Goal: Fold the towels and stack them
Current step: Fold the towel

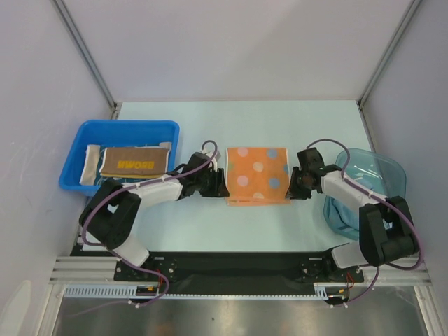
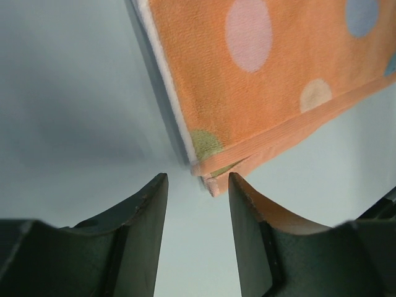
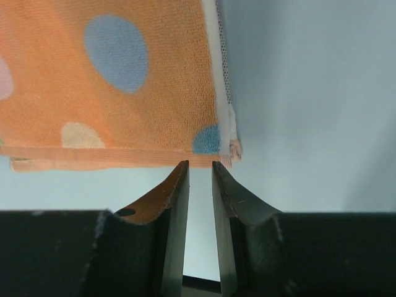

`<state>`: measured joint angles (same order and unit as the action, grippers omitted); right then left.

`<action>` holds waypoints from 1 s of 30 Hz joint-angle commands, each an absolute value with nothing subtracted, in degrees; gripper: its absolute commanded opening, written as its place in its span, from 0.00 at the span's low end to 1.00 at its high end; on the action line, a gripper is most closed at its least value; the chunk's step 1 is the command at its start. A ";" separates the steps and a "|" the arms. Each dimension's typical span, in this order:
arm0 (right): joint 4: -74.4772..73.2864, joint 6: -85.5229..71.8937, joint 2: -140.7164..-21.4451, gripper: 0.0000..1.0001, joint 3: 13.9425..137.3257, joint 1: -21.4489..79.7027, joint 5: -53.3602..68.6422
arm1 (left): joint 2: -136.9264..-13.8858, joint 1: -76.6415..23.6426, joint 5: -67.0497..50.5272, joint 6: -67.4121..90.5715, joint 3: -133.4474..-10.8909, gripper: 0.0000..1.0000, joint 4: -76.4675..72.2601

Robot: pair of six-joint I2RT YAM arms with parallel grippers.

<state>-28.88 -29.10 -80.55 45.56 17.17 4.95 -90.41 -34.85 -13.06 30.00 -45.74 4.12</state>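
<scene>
An orange towel with pale dots (image 1: pixel 257 175) lies folded flat on the table between my two grippers. My left gripper (image 1: pixel 221 185) is open and empty, just off the towel's near-left corner. In the left wrist view that corner (image 2: pixel 213 179) lies just ahead of the gap of the gripper (image 2: pixel 198 176). My right gripper (image 1: pixel 291 187) is by the near-right corner. In the right wrist view the gripper (image 3: pixel 200 164) has its jaws a narrow gap apart with nothing between them, its tips at the edge of the towel (image 3: pixel 93 93). A brown towel (image 1: pixel 136 162) lies folded in the blue bin.
The blue bin (image 1: pixel 91 133) stands at the left, with a pale towel (image 1: pixel 89 166) beside the brown one. A clear blue tub (image 1: pixel 378 171) stands at the right, close behind my right arm. White walls enclose the table.
</scene>
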 commanded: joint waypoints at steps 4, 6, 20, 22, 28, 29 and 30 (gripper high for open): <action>-23.82 -31.99 -84.11 0.25 44.56 17.14 3.52 | -93.43 -35.07 -12.04 31.82 -46.58 0.48 1.41; -24.08 -31.82 -84.02 0.26 44.47 17.31 2.73 | -93.95 -35.07 -11.95 32.34 -46.41 0.48 0.71; -26.72 -30.32 -81.21 0.33 44.65 16.52 -1.59 | -95.36 -35.77 -12.30 34.98 -44.83 0.44 -2.63; -26.11 -30.32 -81.73 0.33 44.30 16.52 -1.41 | -95.36 -36.03 -12.74 35.51 -44.74 0.44 -3.25; -24.79 -30.23 -82.62 0.32 43.33 16.52 -0.97 | -96.85 -36.74 -13.01 36.74 -45.18 0.42 -3.08; -24.70 -30.32 -82.70 0.32 43.24 16.52 -0.88 | -97.03 -36.74 -12.92 36.91 -45.09 0.41 -3.08; -24.44 -30.41 -82.71 0.32 42.89 16.52 -0.62 | -97.12 -36.74 -12.83 36.91 -45.00 0.40 -3.16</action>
<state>-25.82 -30.85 -82.35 43.55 16.75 -0.43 -95.94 -36.25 -12.47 35.64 -45.41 -2.07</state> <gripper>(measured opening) 0.321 0.410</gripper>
